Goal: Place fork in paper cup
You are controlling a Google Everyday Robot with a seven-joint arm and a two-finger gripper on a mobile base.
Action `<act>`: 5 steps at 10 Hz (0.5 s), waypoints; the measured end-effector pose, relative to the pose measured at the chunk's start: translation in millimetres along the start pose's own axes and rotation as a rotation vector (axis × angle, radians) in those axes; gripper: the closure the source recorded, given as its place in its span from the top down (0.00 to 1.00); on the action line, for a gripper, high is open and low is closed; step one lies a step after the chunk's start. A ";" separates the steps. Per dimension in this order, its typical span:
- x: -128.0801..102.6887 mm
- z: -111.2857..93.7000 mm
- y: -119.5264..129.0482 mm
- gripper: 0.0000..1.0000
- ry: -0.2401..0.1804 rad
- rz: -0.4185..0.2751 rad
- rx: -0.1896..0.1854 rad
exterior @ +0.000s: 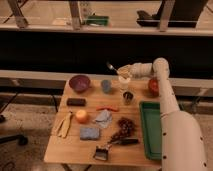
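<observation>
The thin silvery fork [111,66] sticks out up and to the left from my gripper [124,72], which is shut on its handle end. The gripper hovers just above the white paper cup [124,82], which stands upright at the back of the wooden table [75,150]. The fork is tilted, with its head higher than the cup's rim and left of it. My white arm [162,95] reaches in from the right.
A blue cup [106,85] stands left of the paper cup and a small metal cup [128,97] in front of it. Also here are a purple bowl [79,82], a red object [153,86], a green tray [152,127], grapes [125,125], an apple [81,116], bananas and a brush [112,147].
</observation>
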 end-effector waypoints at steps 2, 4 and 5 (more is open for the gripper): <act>0.3 4.9 1.8 0.00 0.005 -0.006 -0.015; 6.1 0.8 -0.4 0.00 0.009 -0.002 -0.011; 6.7 1.9 -0.5 0.00 0.008 -0.003 -0.014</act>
